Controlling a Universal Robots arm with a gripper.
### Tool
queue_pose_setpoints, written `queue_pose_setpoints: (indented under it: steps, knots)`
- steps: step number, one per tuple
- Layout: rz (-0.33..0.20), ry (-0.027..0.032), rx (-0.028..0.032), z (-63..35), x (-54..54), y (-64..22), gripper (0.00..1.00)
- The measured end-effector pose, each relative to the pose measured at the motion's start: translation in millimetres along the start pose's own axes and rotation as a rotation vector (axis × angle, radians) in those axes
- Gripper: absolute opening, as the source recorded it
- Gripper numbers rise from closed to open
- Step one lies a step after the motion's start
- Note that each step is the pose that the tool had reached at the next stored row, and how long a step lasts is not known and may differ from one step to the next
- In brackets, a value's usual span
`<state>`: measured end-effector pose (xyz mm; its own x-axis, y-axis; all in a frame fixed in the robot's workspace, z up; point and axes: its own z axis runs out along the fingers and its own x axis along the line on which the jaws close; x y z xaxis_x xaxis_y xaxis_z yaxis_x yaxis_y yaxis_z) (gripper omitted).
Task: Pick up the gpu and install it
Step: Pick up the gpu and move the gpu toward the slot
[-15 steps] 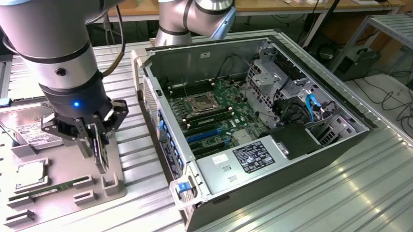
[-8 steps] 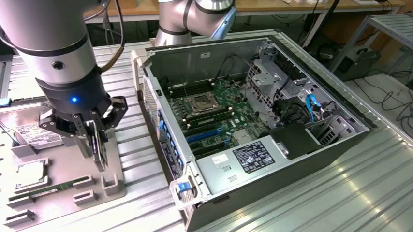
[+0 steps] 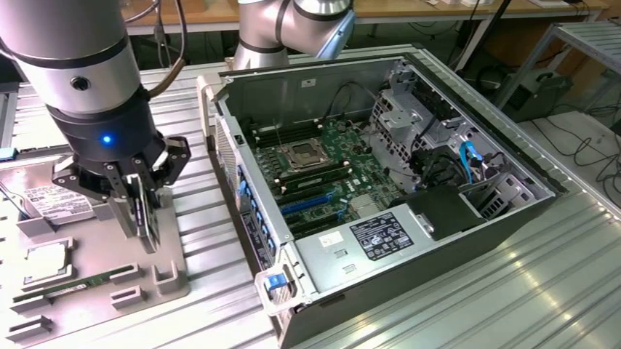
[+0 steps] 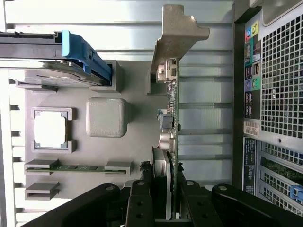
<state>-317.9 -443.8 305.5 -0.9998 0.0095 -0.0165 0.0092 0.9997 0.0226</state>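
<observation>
gpu [image 3: 147, 233]: thin flat rectangular expansion card with a green circuit board and a long silver metal bracket [image 4: 179, 38] at one end; it hung edge-on and upright.
gpu place: lower part of the exterior view's left, over the grey moulded parts tray [image 3: 179, 287], and well apart from the open black-and-silver computer case [image 3: 291, 94] in the middle of the frame.
gripper [image 3: 136, 203]: its black linked fingers [image 4: 141, 201] were pressed against the two faces of the gpu, pinching it near the end away from the bracket.
done: the grasp looked made; whether the card's lower edge had cleared its holder on the tray could not be told.
left: the carry across and the seating; the blue and black expansion slots [image 3: 310, 207] on the green motherboard [image 3: 335, 167] held no card.
stage, as a judgement: early, with the pick-up in hand and the install not begun.
gpu look: small connectors and stubby cylindrical capacitors [image 4: 165, 137] stood off the board near the bracket, and the bracket widened to a bent tab at its tip.
tray neighbours: a boxy silver hard drive with a white label [image 3: 54, 203], a square silver processor chip [image 3: 43, 262] and a narrow green memory stick [image 3: 87, 280] sat in their own holders beside the gpu.
</observation>
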Motion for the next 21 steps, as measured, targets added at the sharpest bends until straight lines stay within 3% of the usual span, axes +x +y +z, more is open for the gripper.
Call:
queue_pose_setpoints:
  steps: [21]
  knots:
    - [0.000, -0.0001, 0.0000, -33.7, -0.6, 0.8, 0.28]
